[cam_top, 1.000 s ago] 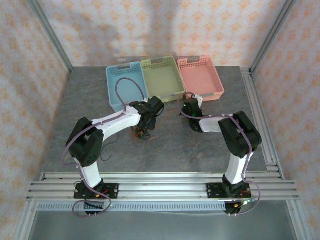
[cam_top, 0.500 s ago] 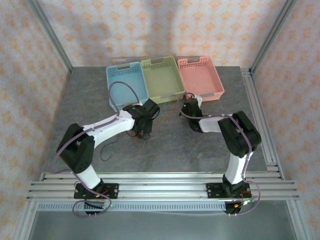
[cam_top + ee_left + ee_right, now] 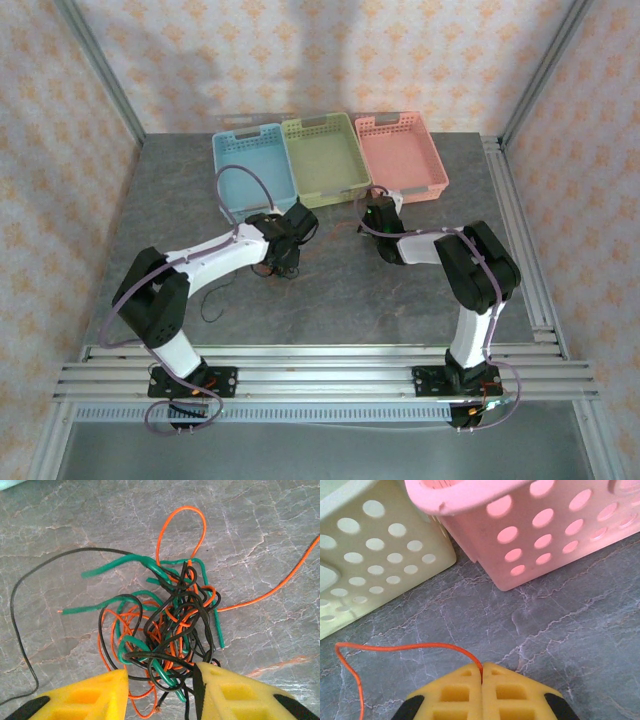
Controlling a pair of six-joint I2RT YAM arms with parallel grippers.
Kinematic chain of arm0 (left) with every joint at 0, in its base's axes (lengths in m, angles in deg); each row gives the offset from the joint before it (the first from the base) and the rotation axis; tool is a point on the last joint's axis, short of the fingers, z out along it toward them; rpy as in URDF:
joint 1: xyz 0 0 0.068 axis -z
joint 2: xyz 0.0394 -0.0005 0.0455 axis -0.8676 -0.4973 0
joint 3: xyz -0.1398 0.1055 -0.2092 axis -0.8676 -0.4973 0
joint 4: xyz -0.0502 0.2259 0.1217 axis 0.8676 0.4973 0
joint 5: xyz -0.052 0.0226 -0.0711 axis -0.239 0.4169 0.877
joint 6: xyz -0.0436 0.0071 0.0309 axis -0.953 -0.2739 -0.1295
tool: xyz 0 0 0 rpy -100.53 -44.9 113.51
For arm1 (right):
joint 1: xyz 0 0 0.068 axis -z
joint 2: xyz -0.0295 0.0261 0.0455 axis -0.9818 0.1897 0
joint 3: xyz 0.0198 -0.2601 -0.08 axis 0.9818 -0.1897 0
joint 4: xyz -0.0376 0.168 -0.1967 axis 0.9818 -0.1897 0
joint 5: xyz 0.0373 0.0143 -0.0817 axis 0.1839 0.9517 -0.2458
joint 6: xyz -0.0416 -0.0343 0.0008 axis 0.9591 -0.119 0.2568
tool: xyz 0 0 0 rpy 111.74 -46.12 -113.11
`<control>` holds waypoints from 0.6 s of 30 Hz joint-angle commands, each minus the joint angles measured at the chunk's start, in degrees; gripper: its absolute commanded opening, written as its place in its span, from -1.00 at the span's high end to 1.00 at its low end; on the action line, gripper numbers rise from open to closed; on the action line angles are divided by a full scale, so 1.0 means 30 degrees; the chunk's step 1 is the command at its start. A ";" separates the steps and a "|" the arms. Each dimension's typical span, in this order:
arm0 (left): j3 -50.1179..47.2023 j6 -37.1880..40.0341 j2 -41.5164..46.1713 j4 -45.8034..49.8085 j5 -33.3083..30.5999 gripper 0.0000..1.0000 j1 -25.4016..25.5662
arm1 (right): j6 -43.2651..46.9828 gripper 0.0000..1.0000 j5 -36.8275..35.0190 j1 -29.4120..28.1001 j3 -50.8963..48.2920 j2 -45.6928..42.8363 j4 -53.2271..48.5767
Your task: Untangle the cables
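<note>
The cables (image 3: 175,625) lie as a fist-sized knot of black, red-orange and green wires on the grey table, with loose ends spreading out. My left gripper (image 3: 161,680) stands low over the knot (image 3: 283,268), its yellow fingers apart on either side of the knot's near strands. The right-hand finger (image 3: 235,690) touches a black wire. One orange strand (image 3: 280,585) runs off to the right. My right gripper (image 3: 481,672) is shut on the end of an orange cable (image 3: 395,648), just in front of the baskets (image 3: 372,210).
Three baskets stand in a row at the back: blue (image 3: 248,170), green (image 3: 322,155) and pink (image 3: 400,152). The pink basket (image 3: 535,530) and green basket (image 3: 370,545) are close ahead of the right gripper. A loose black strand (image 3: 207,310) trails toward the left arm's base.
The left arm has shifted its gripper a little over the knot, and its jaws have narrowed. The right arm has not moved.
</note>
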 commanded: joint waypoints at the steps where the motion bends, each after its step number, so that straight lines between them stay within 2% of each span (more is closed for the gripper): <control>1: -0.0593 -0.0176 0.0765 -0.0209 0.0089 0.22 0.0099 | 0.0199 1.00 0.0068 -0.0138 0.0558 0.0321 0.0235; 4: -0.0747 -0.0186 0.0870 -0.0404 0.0330 0.21 0.0128 | 0.0215 1.00 0.0013 -0.0138 0.0555 0.0320 0.0201; 11: -0.1058 -0.0258 0.1092 -0.0641 0.0426 0.66 0.0214 | 0.0219 1.00 0.0127 -0.0138 0.0584 0.0353 0.0228; 15: -0.1190 -0.0315 0.1034 -0.0716 0.0367 0.79 0.0216 | 0.0217 1.00 0.0150 -0.0148 0.0584 0.0338 0.0231; 18: -0.1242 -0.0309 0.1189 -0.0798 0.0357 1.00 0.0243 | 0.0235 1.00 0.0137 -0.0138 0.0584 0.0350 0.0233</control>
